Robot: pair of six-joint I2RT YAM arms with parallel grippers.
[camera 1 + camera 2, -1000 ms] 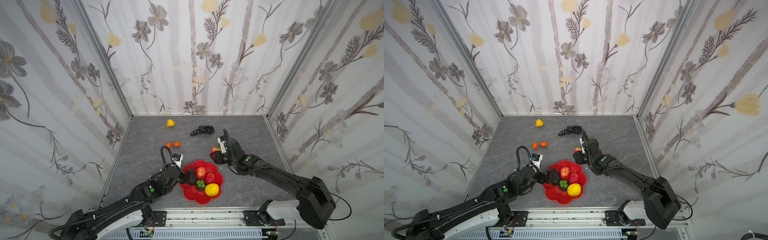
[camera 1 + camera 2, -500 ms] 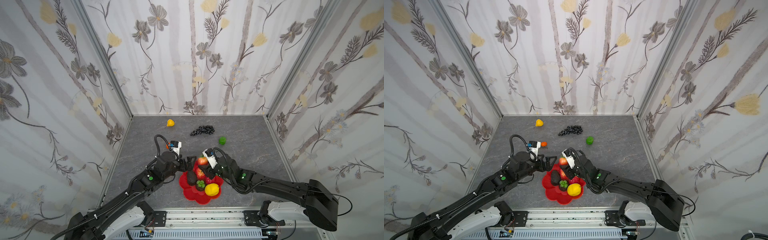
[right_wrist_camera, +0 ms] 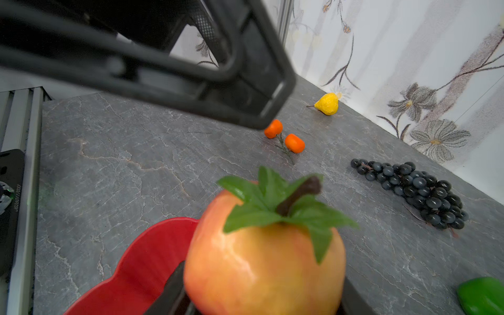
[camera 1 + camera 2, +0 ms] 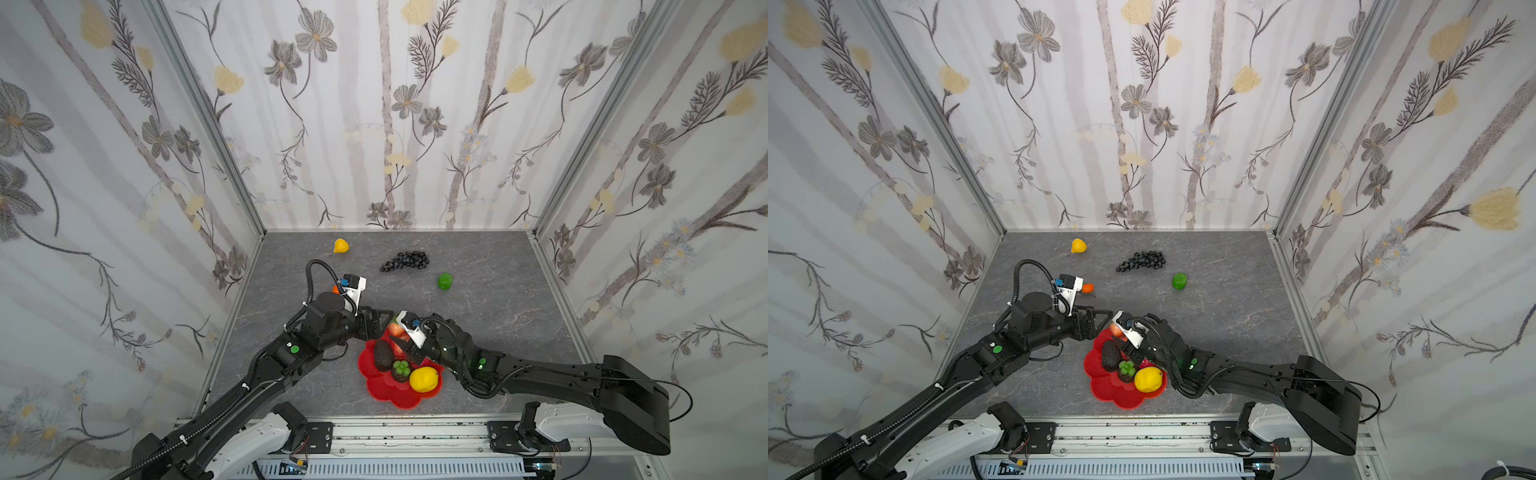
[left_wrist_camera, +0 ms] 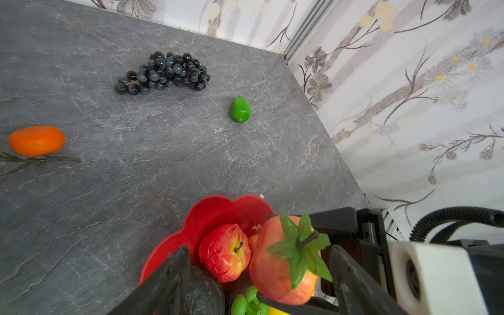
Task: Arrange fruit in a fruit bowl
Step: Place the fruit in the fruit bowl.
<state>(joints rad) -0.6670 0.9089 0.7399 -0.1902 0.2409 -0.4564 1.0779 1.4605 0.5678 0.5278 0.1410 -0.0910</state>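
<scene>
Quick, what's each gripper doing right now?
Left gripper: jaws open, holding nothing.
Right gripper: shut on the peach-coloured apple.

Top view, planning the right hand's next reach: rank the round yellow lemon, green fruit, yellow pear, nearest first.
1. Round yellow lemon, in the red scalloped bowl beside the right hand holding a peach-coloured apple.
2. Small green fruit, mid-table, to the right.
3. Small yellow pear, far left, near back wall.

Bright, even light; nearest fruit (image 3: 261,259) slightly blurred.
</scene>
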